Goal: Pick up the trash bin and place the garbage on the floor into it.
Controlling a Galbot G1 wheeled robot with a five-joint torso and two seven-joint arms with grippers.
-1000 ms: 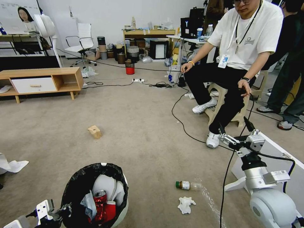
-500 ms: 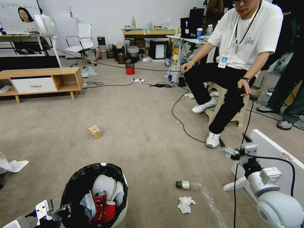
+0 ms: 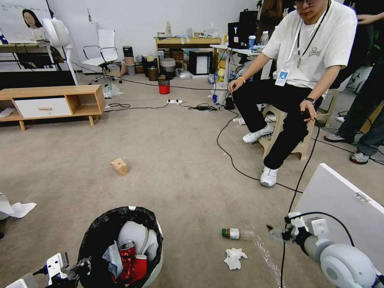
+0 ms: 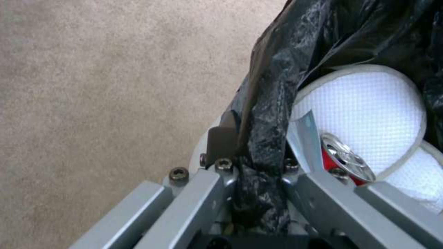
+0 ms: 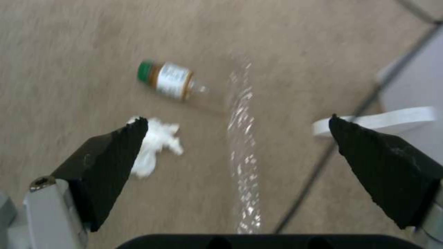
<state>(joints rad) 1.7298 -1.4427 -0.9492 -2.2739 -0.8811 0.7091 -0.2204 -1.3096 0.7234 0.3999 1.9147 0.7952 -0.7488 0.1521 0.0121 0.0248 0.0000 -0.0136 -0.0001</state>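
1. Fingers (image 5: 110, 162) of the right gripper (image 5: 237, 148) stand wide apart, with bare carpet between their black tips.
2. From the head view, the right gripper (image 3: 276, 233) hangs low at the near right, just beside the bottle (image 3: 234, 233) and above the floor (image 3: 180, 160).
3. Below those tips lie the green-capped bottle (image 5: 168, 80) on its side and a white tissue wad (image 5: 154, 145), the two near each other but apart; a strip of clear film (image 5: 242, 138) runs between the fingers.
4. A black cable (image 5: 318, 166) and the edge of a white board (image 3: 348, 200) bound the right side closely.
5. The left gripper (image 4: 251, 193) is clamped on the rim and black bag of the trash bin (image 4: 277, 103), at the bin's near left edge (image 3: 68, 269).
6. The trash bin (image 3: 154, 268) sits at the near left and holds a crushed red can (image 3: 127, 260), a red-white cup (image 3: 139, 265) and the white lid piece (image 3: 134, 232).
7. Open carpet stretches ahead, with a tan cardboard box (image 3: 119, 166) in the middle and more white tissue (image 3: 16, 209) at the far left edge.
8. A seated person's shoes (image 3: 269, 176) and trailing cables narrow the room on the right.
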